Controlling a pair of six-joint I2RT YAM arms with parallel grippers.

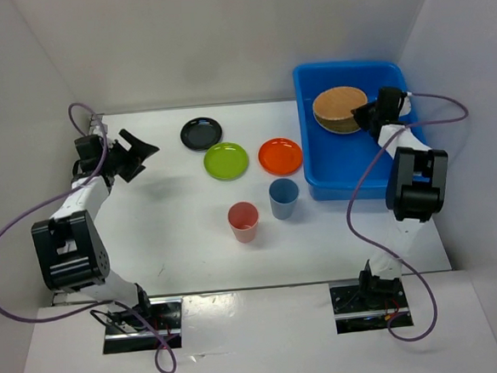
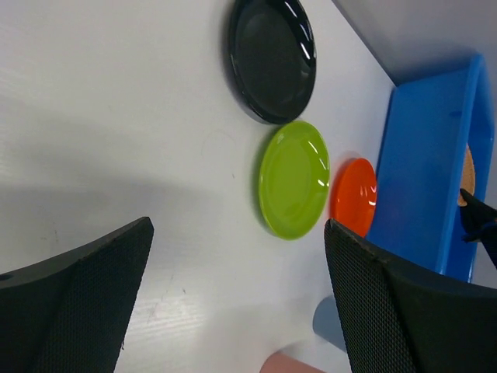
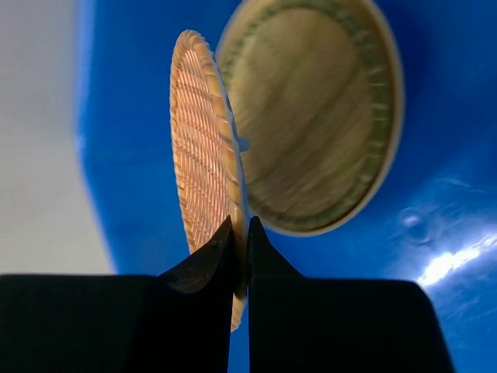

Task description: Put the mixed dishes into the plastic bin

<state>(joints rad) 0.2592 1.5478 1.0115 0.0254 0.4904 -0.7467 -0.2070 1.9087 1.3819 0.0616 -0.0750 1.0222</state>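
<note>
Right now I am on the step of putting a woven tray (image 3: 203,155) into the bin (image 1: 351,186). My right tool (image 3: 239,224) is pinched shut on the rim of the tray. It holds the tray tilted, its broad face up, inside the bin. A round tan dish (image 3: 311,116) lies flat on the bin floor just beneath it.

My left tool (image 1: 139,153) is wide and holds nothing. It hangs over the tabletop (image 1: 175,234), on the side far from the bin.

Outside the bin, the orange plate (image 1: 280,155) sits just beside it. The green plate (image 1: 226,160) and the black plate (image 1: 201,133) lie farther from the bin. The blue cup (image 1: 284,197) and the pink cup (image 1: 243,221) stand near the bin's front corner, the blue one nearer.

Next, I think I should lower the tray, tip it flat and let go. It should land on or beside the tan dish. Then the left tool could go for the black plate, the one farthest from the bin.
</note>
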